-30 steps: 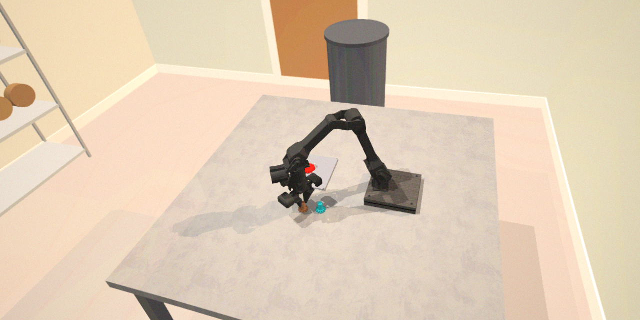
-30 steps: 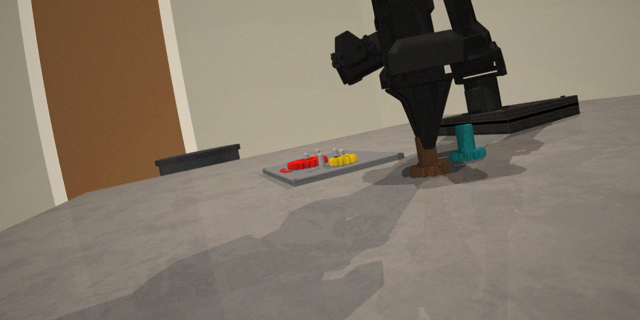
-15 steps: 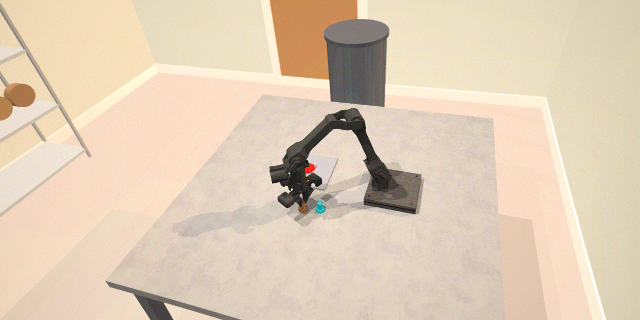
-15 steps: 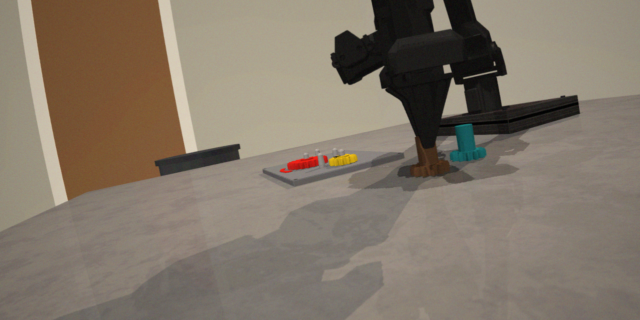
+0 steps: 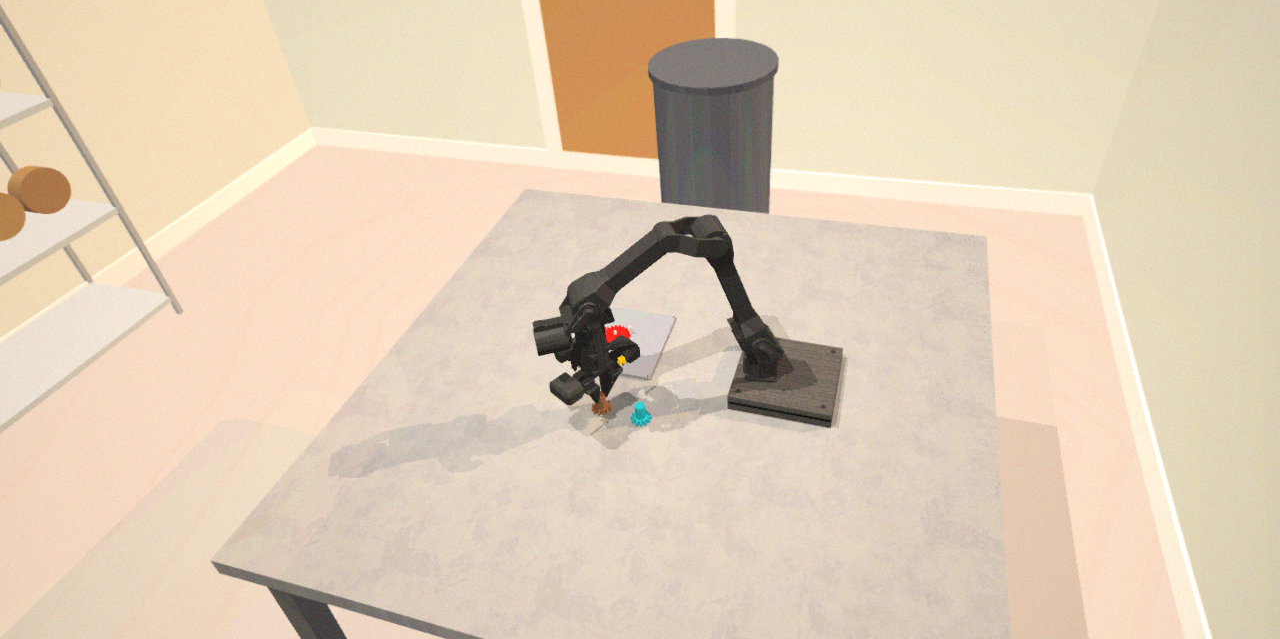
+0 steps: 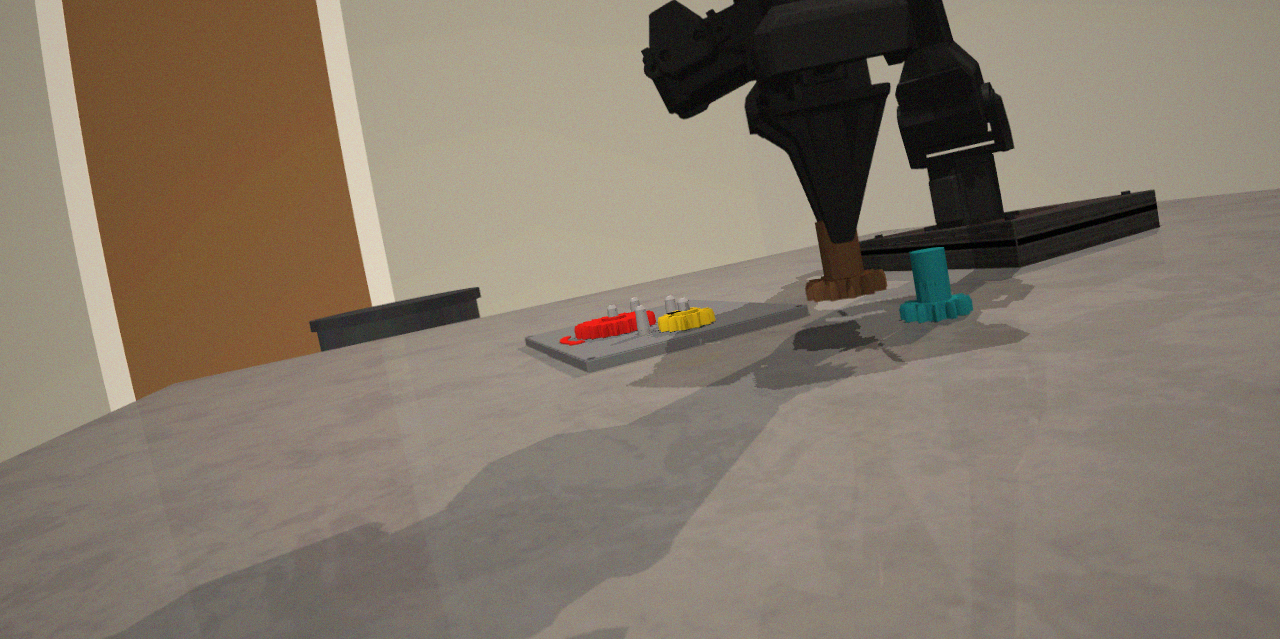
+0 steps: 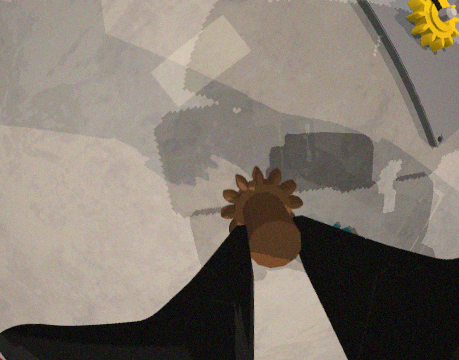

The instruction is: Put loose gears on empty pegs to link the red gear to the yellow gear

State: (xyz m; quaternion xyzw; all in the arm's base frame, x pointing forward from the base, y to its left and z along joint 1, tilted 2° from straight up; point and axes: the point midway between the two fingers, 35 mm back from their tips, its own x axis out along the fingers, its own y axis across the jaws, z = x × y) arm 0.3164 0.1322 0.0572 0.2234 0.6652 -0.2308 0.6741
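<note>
My gripper [image 5: 603, 393] [image 6: 841, 236] [image 7: 269, 231] is shut on the upright stem of the brown gear [image 5: 601, 407] [image 6: 844, 287] [image 7: 261, 195], which hangs a little above the table, its shadow apart below it. The teal gear [image 5: 640, 416] [image 6: 931, 281] stands on the table beside it; in the wrist view a finger hides most of it. The grey board [image 5: 659, 339] [image 6: 758, 319] [image 7: 446, 90] carries the red gear [image 5: 618, 332] [image 6: 606, 326] and the yellow gear [image 5: 621, 361] [image 6: 687, 320] [image 7: 434, 31]. One bare peg [image 6: 641, 320] rises in front, between them; several other peg tops show behind.
The arm's dark base plate [image 5: 810, 375] [image 6: 1083, 225] is on the table to the right of the gears. A grey bin [image 5: 716, 133] [image 6: 402, 317] stands beyond the table's far edge. A shelf rack [image 5: 80, 214] stands off to the left.
</note>
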